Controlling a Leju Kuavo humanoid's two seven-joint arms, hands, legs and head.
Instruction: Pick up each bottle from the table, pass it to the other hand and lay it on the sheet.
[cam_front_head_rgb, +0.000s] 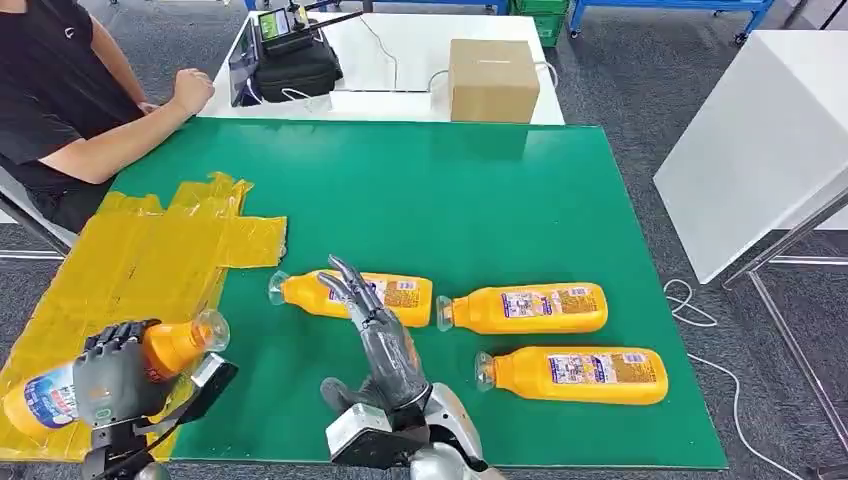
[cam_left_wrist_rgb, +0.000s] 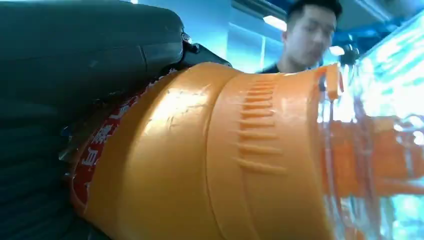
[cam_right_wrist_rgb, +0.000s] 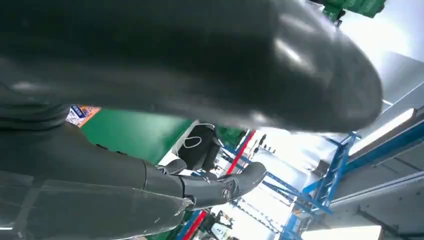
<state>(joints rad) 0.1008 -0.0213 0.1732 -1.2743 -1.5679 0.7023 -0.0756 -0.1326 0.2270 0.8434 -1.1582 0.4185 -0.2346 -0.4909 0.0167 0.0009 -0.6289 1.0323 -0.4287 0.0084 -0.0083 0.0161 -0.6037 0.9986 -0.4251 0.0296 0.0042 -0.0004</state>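
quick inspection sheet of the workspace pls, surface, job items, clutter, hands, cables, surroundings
surface: green table top, yellow sheet over its left edge
job's things: three orange bottles lying on the green; a fourth bottle gripped over the sheet
clutter: nothing seen on the green
hands: left hand grips the fourth bottle; right hand open, empty
cables: white cable on the floor
surroundings: seated person, cardboard box, black bag

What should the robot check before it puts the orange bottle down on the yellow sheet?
1. Left hand grips the orange plastic bottle: ok.
2. Bottle is above the crinkled yellow sheet: ok.
3. Right hand holds nothing, fingers apart: ok.
4. Sheet lies flat: not ok, wrinkled.
5. Person's hand stays off the sheet: ok.
6. Three orange bottles wait on the green table: ok.
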